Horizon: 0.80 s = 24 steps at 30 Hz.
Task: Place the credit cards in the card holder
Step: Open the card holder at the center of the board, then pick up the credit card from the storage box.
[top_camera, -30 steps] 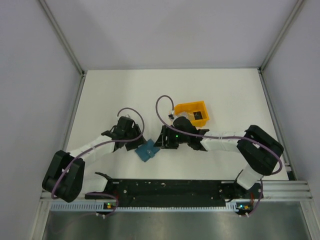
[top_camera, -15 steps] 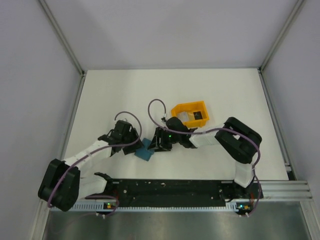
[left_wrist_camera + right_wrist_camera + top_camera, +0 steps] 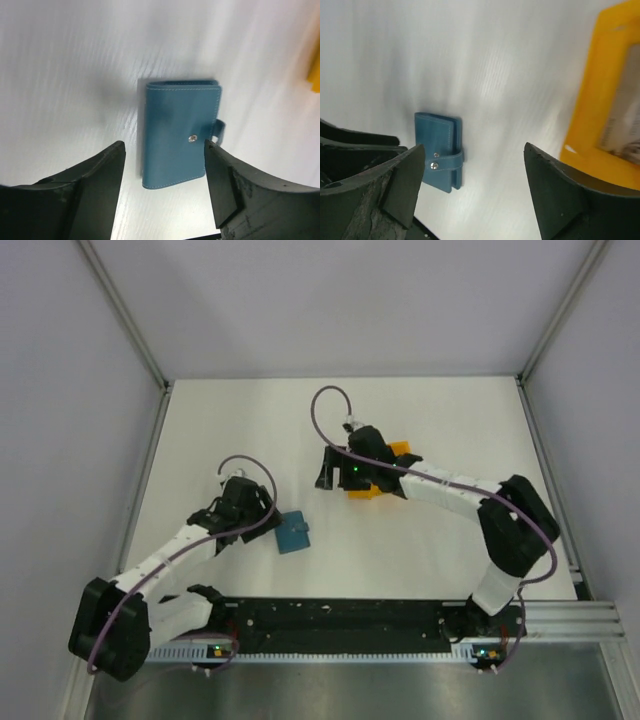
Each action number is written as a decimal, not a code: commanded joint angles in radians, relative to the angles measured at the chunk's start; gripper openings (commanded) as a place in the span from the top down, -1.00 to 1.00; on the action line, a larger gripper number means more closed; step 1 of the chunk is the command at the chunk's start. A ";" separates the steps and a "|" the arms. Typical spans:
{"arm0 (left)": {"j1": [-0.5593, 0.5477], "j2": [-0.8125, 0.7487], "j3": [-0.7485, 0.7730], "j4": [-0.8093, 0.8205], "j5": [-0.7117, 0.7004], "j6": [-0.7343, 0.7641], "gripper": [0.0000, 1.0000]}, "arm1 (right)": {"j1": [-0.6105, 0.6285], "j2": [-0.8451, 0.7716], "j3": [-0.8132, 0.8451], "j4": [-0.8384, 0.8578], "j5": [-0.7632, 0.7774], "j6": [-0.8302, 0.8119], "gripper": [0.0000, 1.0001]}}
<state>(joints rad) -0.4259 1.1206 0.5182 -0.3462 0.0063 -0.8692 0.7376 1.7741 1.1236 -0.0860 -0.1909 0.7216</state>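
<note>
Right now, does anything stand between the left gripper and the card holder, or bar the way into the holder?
Nothing visible lies between the open left gripper and the card holder, which lies flat on the table just ahead of its fingertips. The holder's strap is unsnapped, though the holder itself is folded closed.

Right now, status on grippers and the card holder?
Both open, empty: left gripper by card holder, right gripper by orange tray. Holder folded but unsnapped, flat. Nothing blocking.
</note>
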 commanded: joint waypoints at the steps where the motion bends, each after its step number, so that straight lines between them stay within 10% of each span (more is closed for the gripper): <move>1: -0.002 -0.134 0.085 -0.069 -0.124 0.032 -0.40 | -0.068 -0.176 0.076 -0.202 0.282 -0.269 -0.59; 13: -0.002 -0.150 0.117 -0.085 -0.032 0.059 -0.43 | -0.187 -0.091 0.035 -0.276 0.082 -0.412 -0.55; 24: -0.002 -0.150 0.126 -0.077 0.024 0.081 -0.43 | -0.299 -0.327 -0.202 -0.304 0.136 -0.597 -0.40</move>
<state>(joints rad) -0.4259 0.9733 0.6205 -0.4355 -0.0113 -0.8066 0.5049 1.5589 0.9623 -0.3592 -0.0719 0.2195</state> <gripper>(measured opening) 0.717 0.714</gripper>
